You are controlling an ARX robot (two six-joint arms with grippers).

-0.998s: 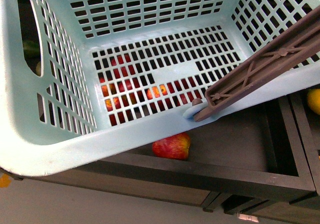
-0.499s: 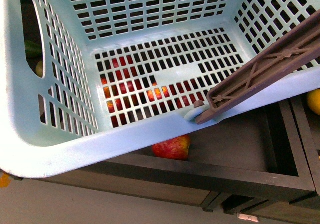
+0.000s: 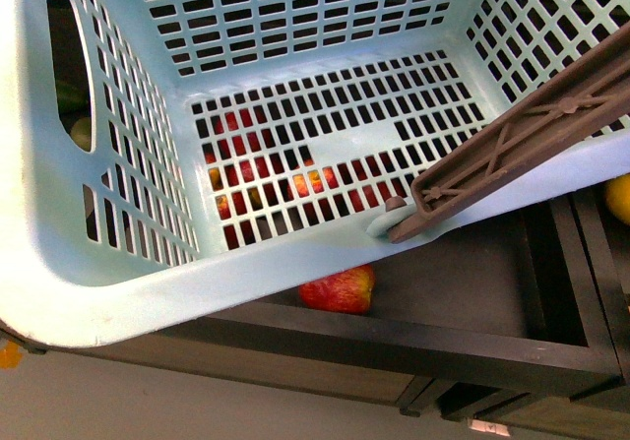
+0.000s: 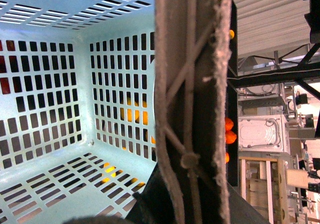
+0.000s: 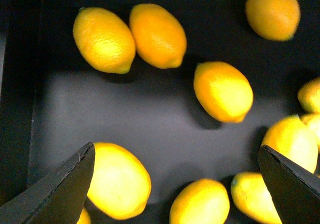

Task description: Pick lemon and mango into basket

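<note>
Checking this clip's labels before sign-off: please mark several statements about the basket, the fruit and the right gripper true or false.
1. The basket holds no fruit. True.
2. The right gripper has its jaws shut on a lemon. False: they stand open above loose lemons.
3. A red apple lies on the dark shelf below the basket. True.
4. The basket's handle is teal. False: it is brown.
</note>
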